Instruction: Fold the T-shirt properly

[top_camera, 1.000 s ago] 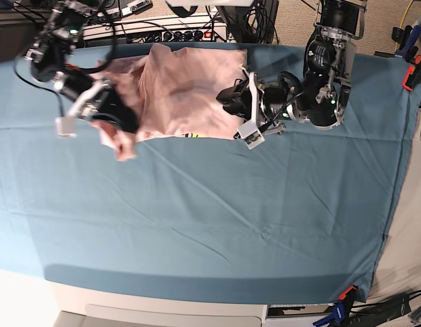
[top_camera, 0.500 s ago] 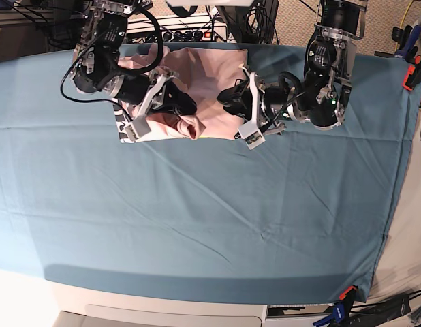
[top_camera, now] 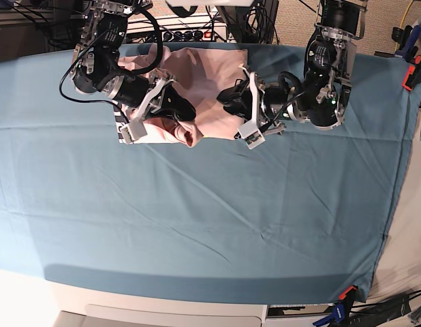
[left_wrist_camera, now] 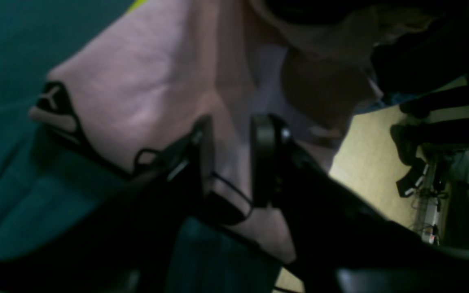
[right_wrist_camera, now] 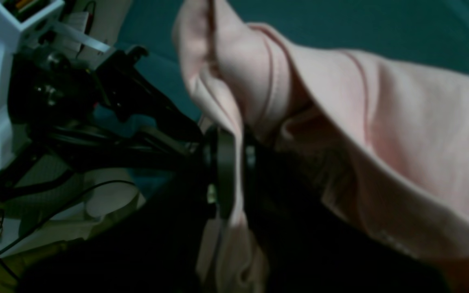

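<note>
The pale pink T-shirt (top_camera: 207, 75) lies bunched at the far middle of the teal table cloth (top_camera: 210, 218). A strip of its black lettering (top_camera: 119, 121) shows at its left edge. My right gripper (top_camera: 188, 119) is over the shirt's front left part, shut on a hanging fold of pink cloth (right_wrist_camera: 401, 134); in the right wrist view, the right gripper (right_wrist_camera: 237, 171) has its jaws almost together on it. My left gripper (top_camera: 225, 97) rests at the shirt's right edge. In the left wrist view, the left gripper (left_wrist_camera: 232, 158) has nothing between its fingers.
A power strip and cables (top_camera: 176, 33) lie behind the table's far edge. Tools (top_camera: 416, 65) hang off the right side. A clamp (top_camera: 343, 296) holds the cloth at the front right corner. The floor (left_wrist_camera: 364, 171) shows past the far edge.
My right gripper swung from left of the shirt rightwards over it, carrying the pink fold onto the shirt body, then barely moved. The left arm has stayed still.
</note>
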You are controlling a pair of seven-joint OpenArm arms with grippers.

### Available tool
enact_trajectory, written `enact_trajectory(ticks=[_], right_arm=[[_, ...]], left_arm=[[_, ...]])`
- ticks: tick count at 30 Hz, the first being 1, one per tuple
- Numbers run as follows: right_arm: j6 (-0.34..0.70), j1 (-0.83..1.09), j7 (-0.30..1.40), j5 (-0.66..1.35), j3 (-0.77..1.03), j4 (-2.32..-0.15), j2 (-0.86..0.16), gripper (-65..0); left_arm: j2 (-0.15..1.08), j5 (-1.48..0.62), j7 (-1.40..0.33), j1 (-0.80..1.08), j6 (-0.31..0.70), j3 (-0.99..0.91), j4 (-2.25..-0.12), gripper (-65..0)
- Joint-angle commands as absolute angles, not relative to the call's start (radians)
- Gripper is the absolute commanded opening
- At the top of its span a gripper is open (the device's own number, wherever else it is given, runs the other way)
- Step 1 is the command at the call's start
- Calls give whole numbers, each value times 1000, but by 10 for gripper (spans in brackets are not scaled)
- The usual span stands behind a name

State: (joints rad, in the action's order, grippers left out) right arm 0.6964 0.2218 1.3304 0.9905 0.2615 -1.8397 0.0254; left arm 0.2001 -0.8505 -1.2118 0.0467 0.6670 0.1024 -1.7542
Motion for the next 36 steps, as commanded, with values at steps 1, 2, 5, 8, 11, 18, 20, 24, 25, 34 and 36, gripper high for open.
enact_trajectory(ticks=[1, 2, 5, 8, 11, 18, 20, 24, 25, 34, 36], right_arm=[[698, 213, 1304, 1012, 261, -1858, 25, -650], [698, 213, 1304, 1012, 261, -1858, 25, -650], [698, 213, 1304, 1012, 261, -1858, 25, -650], [698, 213, 1298, 991, 261, -1857, 26, -650], [698, 213, 1257, 911, 261, -1857, 34, -650], [698, 213, 1226, 872, 242, -1857, 67, -650], [698, 213, 1225, 864, 213, -1857, 67, -650], [698, 213, 1195, 777, 130, -1857, 67, -650], [698, 213, 1187, 760, 114, -1857, 67, -650], [698, 213, 1174, 735, 85, -1857, 67, -648], [698, 213, 1174, 735, 85, -1857, 67, -558]], left_arm=[[202, -876, -1196, 33, 671, 99, -1772, -480], [202, -876, -1196, 33, 671, 99, -1772, -480], [202, -876, -1196, 33, 671, 99, -1772, -480], [202, -876, -1196, 33, 671, 99, -1772, -480], [202, -876, -1196, 33, 671, 99, -1772, -480], [202, -876, -1196, 33, 671, 99, -1772, -480], [202, -876, -1196, 33, 671, 99, -1772, -480], [202, -876, -1196, 33, 671, 99, -1772, -480], [202, -876, -1196, 33, 671, 99, -1772, -480], [202, -876, -1196, 14, 651, 21, -1774, -480], [203, -876, -1196, 2, 648, -19, -1774, -480]])
